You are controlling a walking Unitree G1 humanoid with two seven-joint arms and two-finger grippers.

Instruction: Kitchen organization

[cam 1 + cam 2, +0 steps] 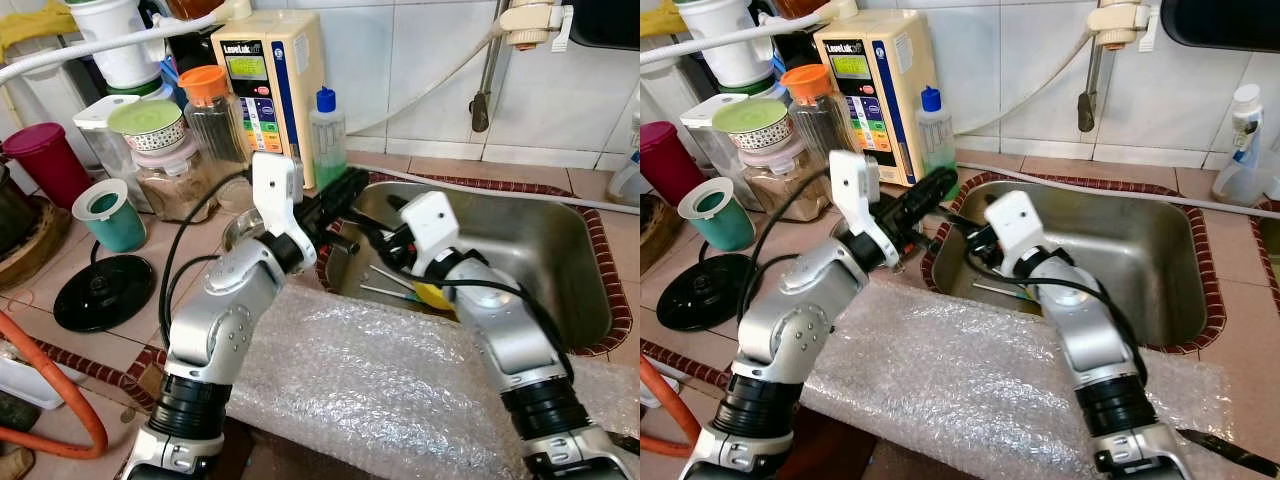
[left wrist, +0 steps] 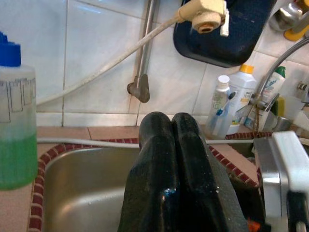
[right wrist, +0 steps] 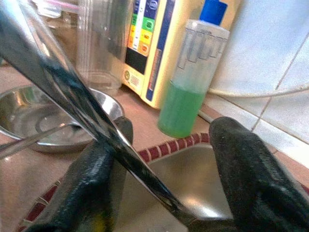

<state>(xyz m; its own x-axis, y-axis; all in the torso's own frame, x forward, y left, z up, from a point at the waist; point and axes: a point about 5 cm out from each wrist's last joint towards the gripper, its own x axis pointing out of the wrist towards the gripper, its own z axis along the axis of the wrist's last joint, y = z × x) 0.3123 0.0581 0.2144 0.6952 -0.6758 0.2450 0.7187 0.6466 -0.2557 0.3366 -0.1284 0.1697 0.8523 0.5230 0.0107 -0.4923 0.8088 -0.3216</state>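
Holding my right hand (image 3: pixel 169 188) spread at the sink's (image 1: pixel 560 250) near-left corner around a metal utensil (image 3: pixel 72 96), I keep the left hand (image 2: pixel 169 159) pressed together alongside, seemingly out of its way.

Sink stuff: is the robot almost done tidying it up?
Not yet, it seems. A metal bowl already sits on the counter beside the sink. The right gripper, fingers apart, has a long metal utensil lying against one finger. The left gripper hovers shut. More utensils wait in the sink.
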